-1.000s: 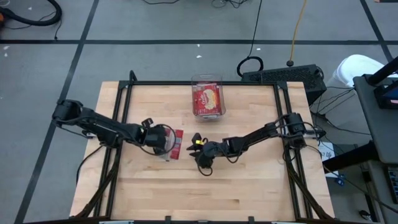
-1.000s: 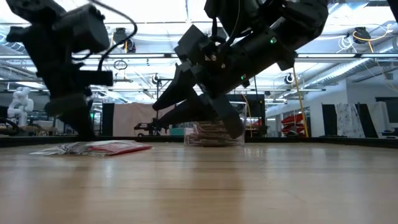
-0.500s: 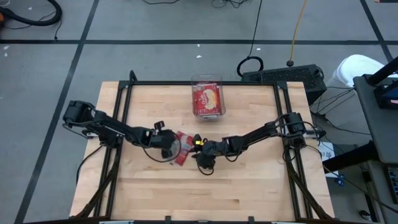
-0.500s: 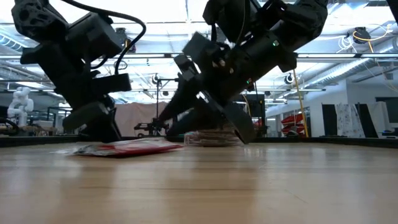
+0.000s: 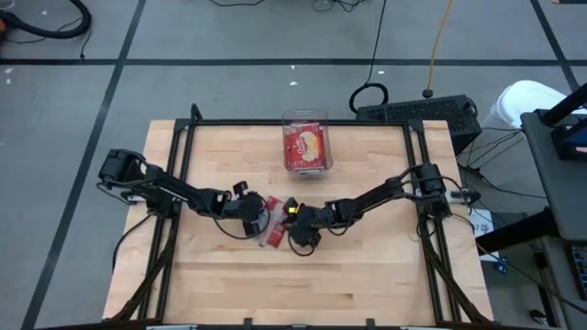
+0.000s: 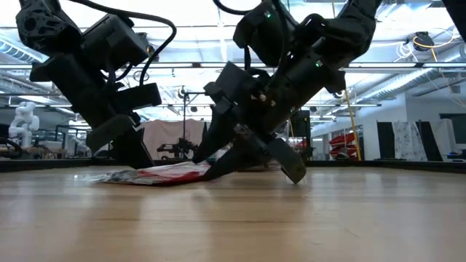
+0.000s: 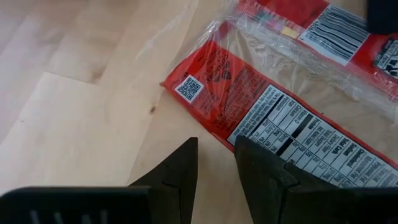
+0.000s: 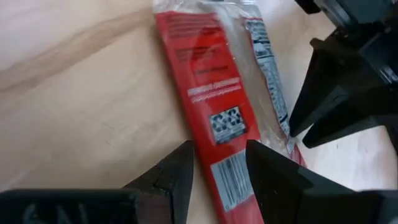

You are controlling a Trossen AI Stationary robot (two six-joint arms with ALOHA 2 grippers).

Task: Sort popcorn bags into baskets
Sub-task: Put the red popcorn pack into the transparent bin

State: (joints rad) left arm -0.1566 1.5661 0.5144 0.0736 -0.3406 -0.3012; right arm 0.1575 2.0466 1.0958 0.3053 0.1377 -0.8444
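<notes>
A loose popcorn bag [image 5: 271, 223] is seen flat on the table [image 5: 367, 284], near its centre. The left gripper [image 5: 257, 216] is set at one side of it, fingers narrowly apart, nothing held. The right gripper [image 5: 295, 233] is lowered over the bag's other end, fingers slightly parted astride it; a grip cannot be told. At the far edge, the clear basket [image 5: 305, 141] is seen with red popcorn bags [image 5: 304, 147] inside.
</notes>
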